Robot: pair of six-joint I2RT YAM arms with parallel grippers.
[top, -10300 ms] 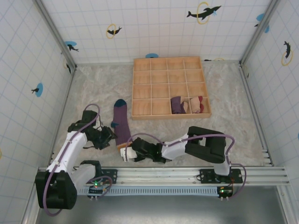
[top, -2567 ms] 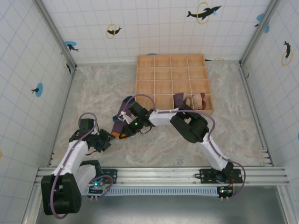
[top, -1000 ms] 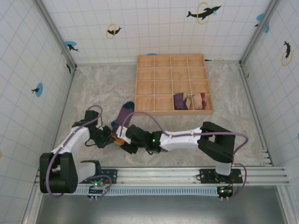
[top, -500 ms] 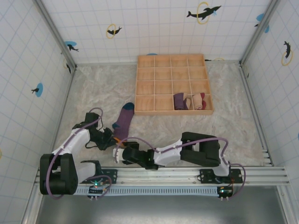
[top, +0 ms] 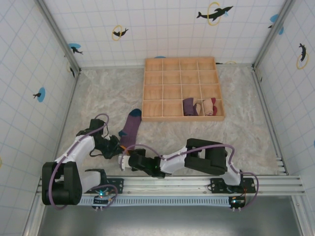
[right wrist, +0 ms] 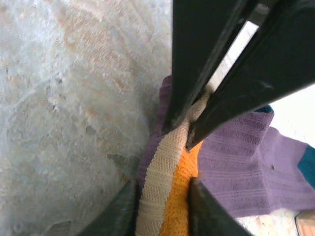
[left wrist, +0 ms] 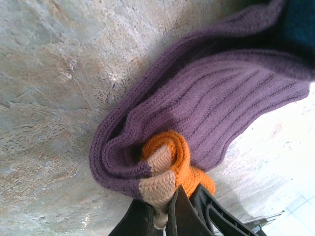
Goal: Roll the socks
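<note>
A purple sock [top: 131,126] with a teal toe lies on the table, toe toward the tray. Its orange cuff [left wrist: 183,153] and tan band [left wrist: 158,186] are curled up at the near end. My left gripper [left wrist: 165,209] is shut on that tan band, and sits at the cuff [top: 116,146] in the top view. My right gripper [right wrist: 162,191] comes in from the right. Its two fingers press on either side of the curled cuff [right wrist: 178,206]. The left gripper's black fingers [right wrist: 194,73] pinch the band just ahead of it. Two more socks, one purple [top: 188,106] and one tan with dark red [top: 210,106], sit rolled in the tray.
The wooden tray [top: 144,88] of square compartments stands at the back middle, its near left corner close to the sock's toe. Tiled walls close in the table on three sides. The right arm [top: 206,155] lies low along the near rail.
The right arm still reaches toward the sock. Its gripper has closed in on the sock's cuff. The left gripper has taken hold.
</note>
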